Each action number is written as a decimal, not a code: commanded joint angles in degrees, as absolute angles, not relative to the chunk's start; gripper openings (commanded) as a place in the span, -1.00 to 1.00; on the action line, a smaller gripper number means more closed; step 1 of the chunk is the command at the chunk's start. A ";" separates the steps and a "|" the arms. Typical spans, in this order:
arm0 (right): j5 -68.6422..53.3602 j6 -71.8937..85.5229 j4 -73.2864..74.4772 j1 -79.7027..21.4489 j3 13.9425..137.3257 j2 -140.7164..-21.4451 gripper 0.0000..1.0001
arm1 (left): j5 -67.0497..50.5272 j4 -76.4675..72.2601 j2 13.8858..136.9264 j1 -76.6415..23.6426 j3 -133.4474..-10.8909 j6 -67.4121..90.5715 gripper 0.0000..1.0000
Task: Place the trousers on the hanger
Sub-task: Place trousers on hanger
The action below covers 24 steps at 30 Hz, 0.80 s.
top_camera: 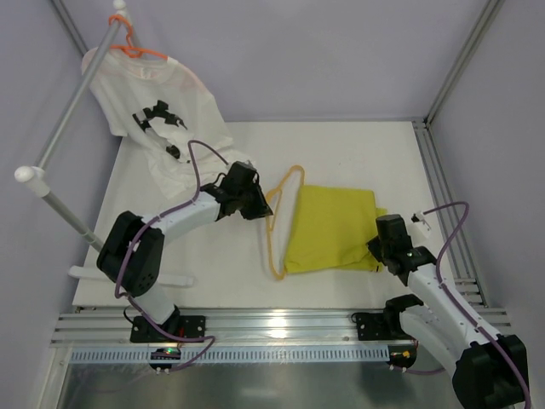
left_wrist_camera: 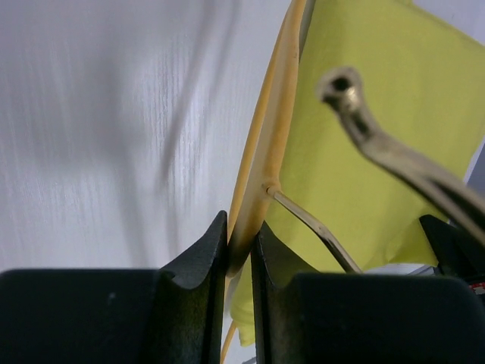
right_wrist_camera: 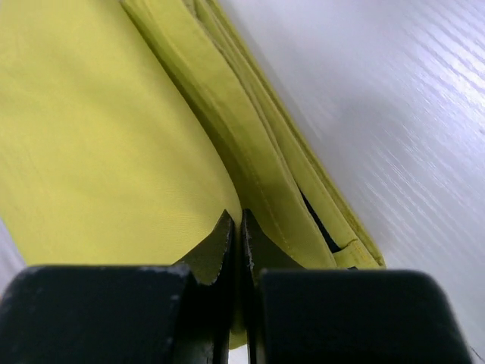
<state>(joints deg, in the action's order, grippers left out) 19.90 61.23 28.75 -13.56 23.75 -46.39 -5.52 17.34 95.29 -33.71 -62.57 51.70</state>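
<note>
Trousers [top_camera: 332, 228] lay folded flat, centre-right of the top view, on the white surface [top_camera: 358, 153]. The hanger [top_camera: 274, 243] lay just beside their left edge; whether its bar ran under the cloth couldn't be told.

Right tool [right_wrist_camera: 235, 227] sat at the trousers' lower-right corner, jaws all but shut and apparently nipping the top layer. Prob. that was to lift or steady the cloth.

Left tool [left_wrist_camera: 241, 239] was clamped on the hanger's thin yellow arm w/ the metal hook [left_wrist_camera: 394, 155] close by, likely so the frame could be steered into the fold.

Upper left: white T-shirt [top_camera: 162, 111] on an orange hanger [top_camera: 136, 49] hung off the rail [top_camera: 68, 111]. Its hem hung close behind the left arm, maybe a snag risk. Nothing lay betw. the hanger and trousers.
</note>
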 commanded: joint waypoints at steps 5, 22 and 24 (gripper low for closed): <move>30.24 69.18 41.41 -11.43 21.10 -45.89 -0.88 | 1.67 26.28 93.60 -31.46 -59.85 49.57 -1.00; -10.37 39.56 16.25 -11.60 36.65 -58.69 -0.03 | 0.54 24.09 90.79 -31.38 -56.52 49.13 -0.99; -8.44 35.61 16.01 -11.60 35.96 -61.43 0.08 | -3.07 21.20 90.53 -31.46 -55.64 49.13 -0.99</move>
